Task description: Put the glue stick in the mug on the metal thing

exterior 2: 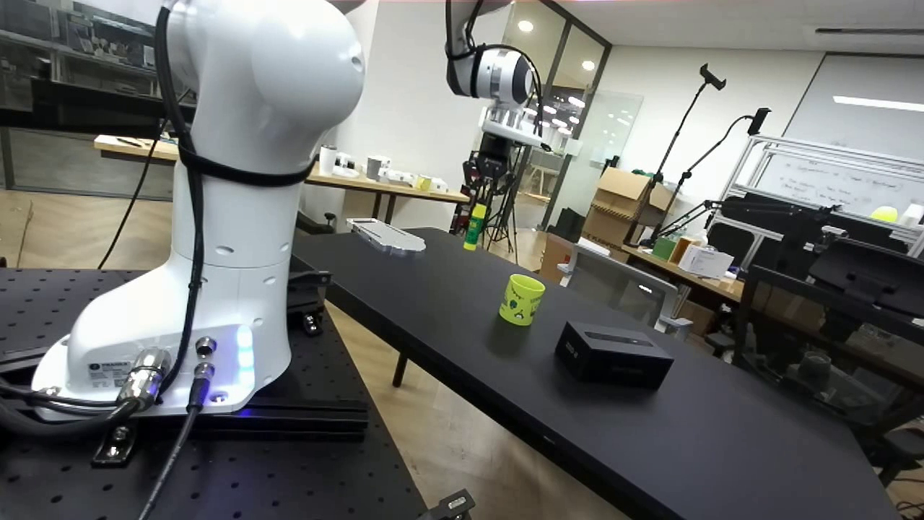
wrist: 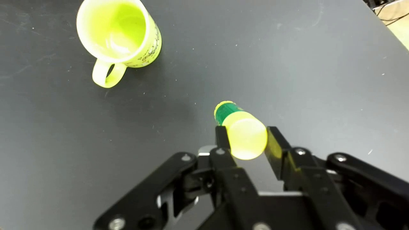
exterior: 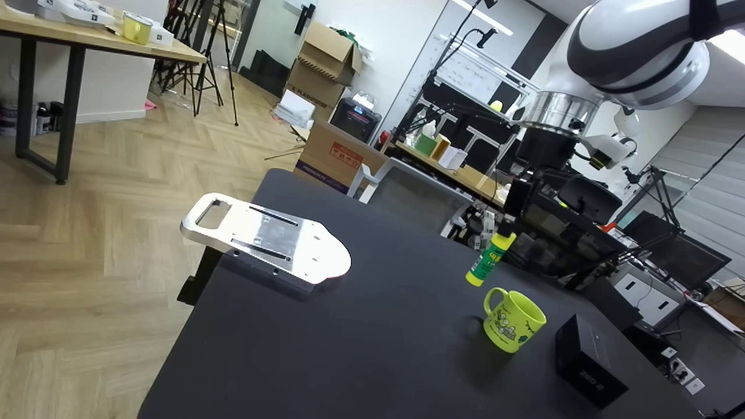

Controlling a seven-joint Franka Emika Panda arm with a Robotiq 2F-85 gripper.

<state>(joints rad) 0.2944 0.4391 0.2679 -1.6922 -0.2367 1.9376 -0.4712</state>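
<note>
The glue stick point(wrist: 240, 125) is clamped in the tool point(wrist: 247, 139), whose two fingers point(wrist: 222, 139) pinch its yellow upper end from either side in the wrist view; the green body hangs free below, roughly upright, above the counter point(exterior: 349, 361). It should be light, stiff and rather smooth, hardly fragile, but round enough to roll once laid down. The end hold suits standing it up; a grip nearer its middle would suit laying it flat. The arm point(exterior: 634, 49) reaches in high from the right in an exterior view, its end turned down, the tool pointing at the counter. The mug point(exterior: 507, 326) stands nearer and to the right of the stick in both exterior views, apart from it, with a black box point(exterior: 591, 361) further right. The metal board point(exterior: 278, 235) lies well to the left, at the counter's edge: probably the target, so a leftward carry seems next.
</note>
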